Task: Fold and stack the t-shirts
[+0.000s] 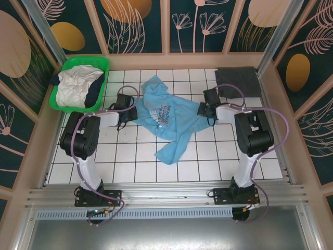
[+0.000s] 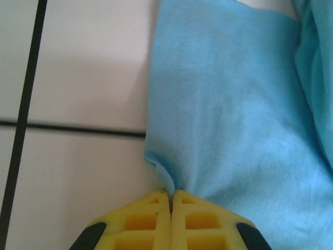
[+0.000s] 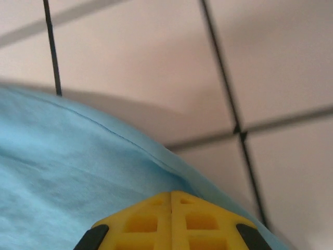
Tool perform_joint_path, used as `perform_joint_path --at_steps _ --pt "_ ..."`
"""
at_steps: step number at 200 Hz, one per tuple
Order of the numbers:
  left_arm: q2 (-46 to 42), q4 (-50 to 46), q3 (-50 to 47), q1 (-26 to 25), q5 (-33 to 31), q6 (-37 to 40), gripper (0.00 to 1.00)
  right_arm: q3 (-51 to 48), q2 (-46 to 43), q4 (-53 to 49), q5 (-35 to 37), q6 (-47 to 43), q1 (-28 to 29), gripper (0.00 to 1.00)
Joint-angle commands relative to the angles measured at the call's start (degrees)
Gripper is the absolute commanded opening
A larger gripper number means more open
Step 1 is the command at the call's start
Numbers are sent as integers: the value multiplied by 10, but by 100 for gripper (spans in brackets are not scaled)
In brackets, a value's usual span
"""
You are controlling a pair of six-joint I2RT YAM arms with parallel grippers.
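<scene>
A light blue t-shirt point(image 1: 167, 119) with a small chest print lies crumpled in the middle of the white tiled table. My left gripper point(image 1: 133, 108) sits at its left edge, and in the left wrist view its yellow jaws point(image 2: 171, 194) are shut on a hem fold of the blue cloth point(image 2: 229, 114). My right gripper point(image 1: 204, 110) sits at the shirt's right edge. In the right wrist view its gripper point(image 3: 171, 195) is shut on the blue hem point(image 3: 78, 172). A dark grey t-shirt point(image 1: 237, 81) lies folded at the back right. White and navy t-shirts point(image 1: 77, 86) fill the basket.
The green plastic basket point(image 1: 103, 65) stands at the back left corner of the table. Low walls border the tiled surface point(image 1: 125, 161) at the back and sides. Both arm bases are bolted to the rail point(image 1: 166, 194) at the near edge.
</scene>
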Motion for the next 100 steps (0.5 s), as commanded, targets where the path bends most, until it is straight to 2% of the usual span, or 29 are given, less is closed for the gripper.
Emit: perform_joint_path --at_steps 1,21,29,33,43,47,53,57,66,77,88,100 --pt "-71 -22 -61 5 15 -20 0 119 28 -39 26 -55 -39 0" --pt "-139 -9 -108 4 46 -43 0 191 41 -84 54 -69 -48 0" --pt "-161 10 -130 4 74 -60 3 194 26 -101 70 -70 -39 13" --pt "-171 20 -141 4 88 -68 4 191 20 -102 74 -71 -36 16" --pt "-189 42 -163 4 118 -84 10 156 -23 -96 101 -76 -9 38" --pt "-196 47 -169 4 125 -88 17 138 -41 -93 112 -77 4 43" --pt "-200 51 -173 4 137 -92 33 106 -69 -85 127 -80 25 48" --pt "-204 52 -175 4 140 -94 38 82 -89 -78 132 -82 41 49" --pt "-208 53 -173 4 141 -92 42 31 -131 -68 132 -75 74 53" --pt "-203 43 -160 4 124 -82 51 -35 -181 -56 128 -47 117 56" --pt "-184 22 -133 4 96 -69 54 -101 -225 -39 105 -24 176 56" --pt "-152 -1 -99 4 78 -54 54 -150 -254 -38 113 14 237 57"
